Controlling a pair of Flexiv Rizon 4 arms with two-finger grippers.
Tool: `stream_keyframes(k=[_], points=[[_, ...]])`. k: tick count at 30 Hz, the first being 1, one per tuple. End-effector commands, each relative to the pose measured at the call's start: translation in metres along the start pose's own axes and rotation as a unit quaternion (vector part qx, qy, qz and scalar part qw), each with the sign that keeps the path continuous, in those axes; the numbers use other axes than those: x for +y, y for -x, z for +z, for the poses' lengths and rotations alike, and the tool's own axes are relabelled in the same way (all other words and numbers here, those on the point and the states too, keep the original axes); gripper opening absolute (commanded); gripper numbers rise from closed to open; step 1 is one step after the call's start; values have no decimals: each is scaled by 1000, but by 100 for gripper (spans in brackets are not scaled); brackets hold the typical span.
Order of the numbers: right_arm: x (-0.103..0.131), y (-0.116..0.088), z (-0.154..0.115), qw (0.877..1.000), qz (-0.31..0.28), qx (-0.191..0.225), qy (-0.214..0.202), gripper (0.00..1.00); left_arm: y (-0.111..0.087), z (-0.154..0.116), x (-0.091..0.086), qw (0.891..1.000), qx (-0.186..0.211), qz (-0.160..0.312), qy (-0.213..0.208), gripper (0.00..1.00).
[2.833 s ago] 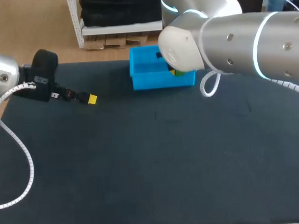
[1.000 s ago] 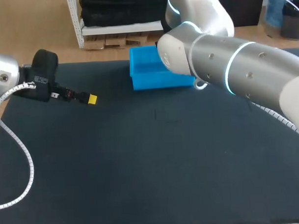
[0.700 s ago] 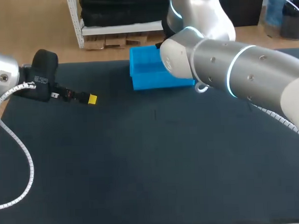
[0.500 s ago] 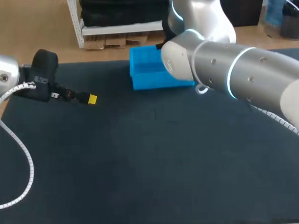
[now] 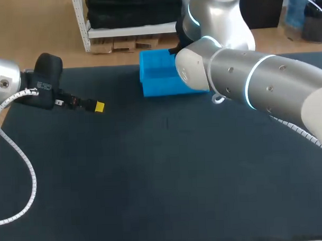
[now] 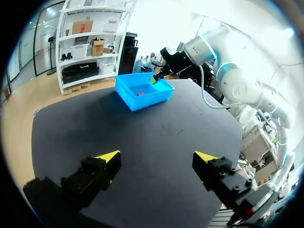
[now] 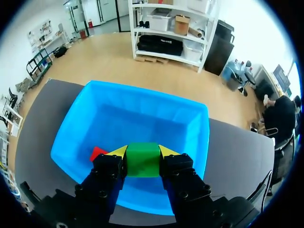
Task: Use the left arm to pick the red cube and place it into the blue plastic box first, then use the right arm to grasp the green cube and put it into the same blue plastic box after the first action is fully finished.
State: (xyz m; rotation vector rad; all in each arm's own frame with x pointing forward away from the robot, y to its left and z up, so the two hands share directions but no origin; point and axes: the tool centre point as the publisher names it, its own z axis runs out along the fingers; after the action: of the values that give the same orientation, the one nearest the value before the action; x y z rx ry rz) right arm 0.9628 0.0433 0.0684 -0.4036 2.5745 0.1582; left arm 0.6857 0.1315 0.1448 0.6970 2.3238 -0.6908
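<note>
Two cubes at the blue plastic box (image 7: pixel 142 92): one inside, one held over it.
Right gripper (image 7: pixel 142 151) is clamped on the green cube (image 7: pixel 142 161); the red cube (image 7: pixel 97 153) lies on the box floor. Since earlier, the right arm (image 5: pixel 244 80) has kept its gripper at the box. Left gripper (image 6: pixel 156 159), spread wide and empty, stays at the table's left.
</note>
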Motion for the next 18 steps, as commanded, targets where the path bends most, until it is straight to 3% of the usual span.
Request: stream_keyframes(k=[1, 5, 6, 8, 10, 18], points=[[-1, 11, 9, 995, 0, 105, 3, 0, -2, 0, 1, 1000, -4, 1, -2, 100], [-2, 11, 10, 994, 2, 107, 6, 0, -2, 0, 1, 1000, -4, 1, -2, 100], [-2, 10, 10, 994, 3, 107, 6, 10, -2, 0, 1, 1000, -4, 1, -2, 100], [-2, 10, 10, 994, 3, 108, 7, 46, -2, 0, 1, 1000, -4, 1, -2, 100], [-2, 10, 10, 994, 5, 109, 8, 100, -2, 0, 1, 1000, -4, 1, -2, 100], [-1, 9, 1, 994, 6, 108, 6, 100, -2, 0, 1, 1000, -4, 1, -2, 100]])
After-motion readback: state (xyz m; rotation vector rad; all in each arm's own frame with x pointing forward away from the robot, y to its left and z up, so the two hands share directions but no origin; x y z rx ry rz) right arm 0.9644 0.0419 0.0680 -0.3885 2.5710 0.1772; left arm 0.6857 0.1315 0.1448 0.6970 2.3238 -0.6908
